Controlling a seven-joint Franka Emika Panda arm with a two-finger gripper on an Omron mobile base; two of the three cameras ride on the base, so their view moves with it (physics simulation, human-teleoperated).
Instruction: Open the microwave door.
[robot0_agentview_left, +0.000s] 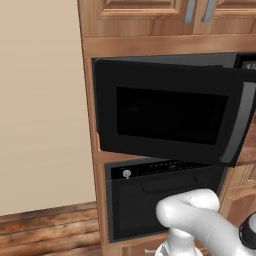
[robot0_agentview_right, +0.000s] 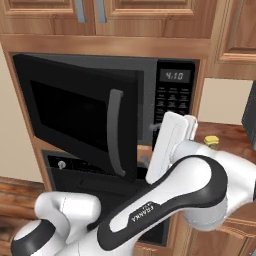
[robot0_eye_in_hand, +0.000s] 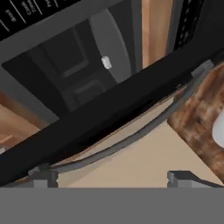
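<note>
One glossy black microwave door (robot0_agentview_right: 75, 112) with a dark window stands swung partway out from the black built-in microwave (robot0_agentview_right: 172, 97), its curved grey vertical handle (robot0_agentview_right: 116, 132) at the free edge. In the hand view that handle (robot0_eye_in_hand: 131, 138) runs just above the gripper (robot0_eye_in_hand: 111, 177), whose fingertips (robot0_eye_in_hand: 179, 177) are spread wide, holding nothing.

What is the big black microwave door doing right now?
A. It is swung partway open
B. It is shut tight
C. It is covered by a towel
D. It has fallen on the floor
A: the microwave door stands swung out from the microwave, its grey handle at the free edge, and the hand view looks past that edge into the cavity.
</note>
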